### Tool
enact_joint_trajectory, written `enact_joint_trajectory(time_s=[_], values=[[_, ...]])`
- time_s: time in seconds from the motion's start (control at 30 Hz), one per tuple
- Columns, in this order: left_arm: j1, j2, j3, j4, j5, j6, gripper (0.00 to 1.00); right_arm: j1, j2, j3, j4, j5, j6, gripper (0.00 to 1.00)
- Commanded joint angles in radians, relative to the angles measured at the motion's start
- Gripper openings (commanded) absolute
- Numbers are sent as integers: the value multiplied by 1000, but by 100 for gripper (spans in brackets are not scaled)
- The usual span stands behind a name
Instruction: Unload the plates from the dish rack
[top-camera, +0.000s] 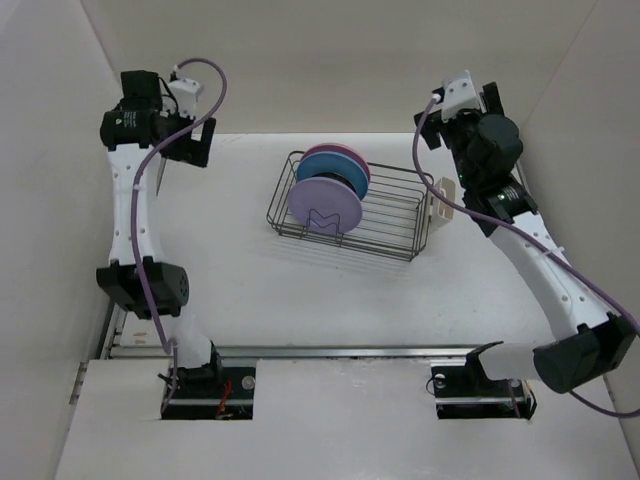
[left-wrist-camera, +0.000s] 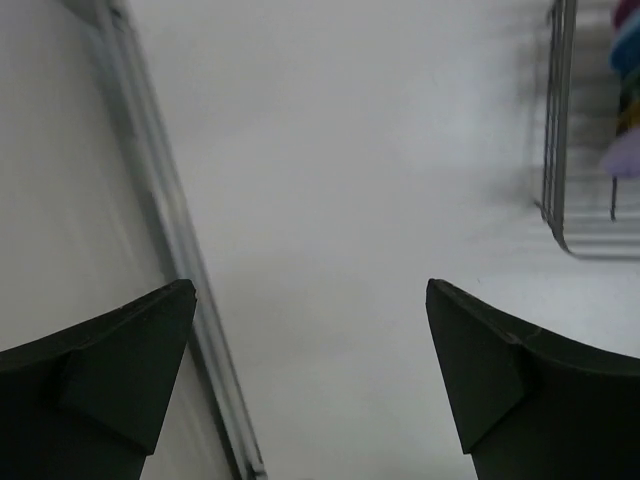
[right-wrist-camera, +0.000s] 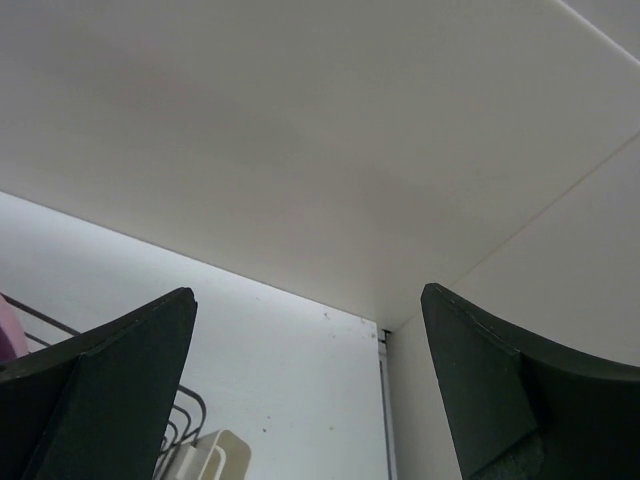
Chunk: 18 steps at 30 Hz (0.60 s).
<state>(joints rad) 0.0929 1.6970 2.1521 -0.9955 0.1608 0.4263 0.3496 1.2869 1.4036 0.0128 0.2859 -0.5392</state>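
Note:
The black wire dish rack (top-camera: 385, 215) stands mid-table. Plates stand on edge in its left half: a lavender plate (top-camera: 325, 205) in front, a light blue plate (top-camera: 328, 163) and a pink plate (top-camera: 355, 155) behind, with a dark rim (top-camera: 353, 184) showing between lavender and blue. My left gripper (top-camera: 197, 148) is open and empty, held left of the rack; its wrist view (left-wrist-camera: 310, 290) shows the rack's end (left-wrist-camera: 556, 150) at the right edge. My right gripper (top-camera: 487, 100) is open and empty, raised behind the rack's right end (right-wrist-camera: 305, 295).
A cream cutlery cup (top-camera: 441, 200) hangs on the rack's right end and shows in the right wrist view (right-wrist-camera: 215, 455). White walls close in the table at the left (left-wrist-camera: 60, 200), back (right-wrist-camera: 300, 150) and right. A metal rail (top-camera: 330, 352) runs along the near edge.

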Motion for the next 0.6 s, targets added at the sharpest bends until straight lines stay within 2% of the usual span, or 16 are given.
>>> enact_joint_trajectory(time_s=[0.0,0.07,0.1,0.2,0.23,0.27,0.3,0.37,0.4,0.43,0.5,0.57], values=[[-1,55,5,-427,104,-3,100,41,24,12,111,105,-106,100],[-1,20,-61,-327,149,-26,100,60,75,38,125,192,-183,100],[-10,-21,-110,-298,160,-38,100,69,130,87,125,282,-203,100],[-30,-88,-177,-158,135,-38,100,69,189,170,140,337,-205,100],[-30,-139,-204,-116,123,-38,100,80,199,170,157,337,-165,100],[-30,-167,-237,-64,111,-38,100,80,200,170,177,325,-24,100],[-30,-193,-276,43,102,-50,100,80,200,170,161,300,52,100],[-30,-244,-374,106,127,-63,100,80,200,225,35,25,186,100],[-30,-244,-385,89,222,-37,100,66,213,241,-61,-102,288,100],[-30,-244,-385,60,282,-5,100,66,222,241,-83,-319,326,100],[-56,-195,-370,9,341,20,100,66,255,203,-96,-503,355,100],[-67,-124,-330,-47,318,5,100,66,278,141,-77,-612,383,100]])
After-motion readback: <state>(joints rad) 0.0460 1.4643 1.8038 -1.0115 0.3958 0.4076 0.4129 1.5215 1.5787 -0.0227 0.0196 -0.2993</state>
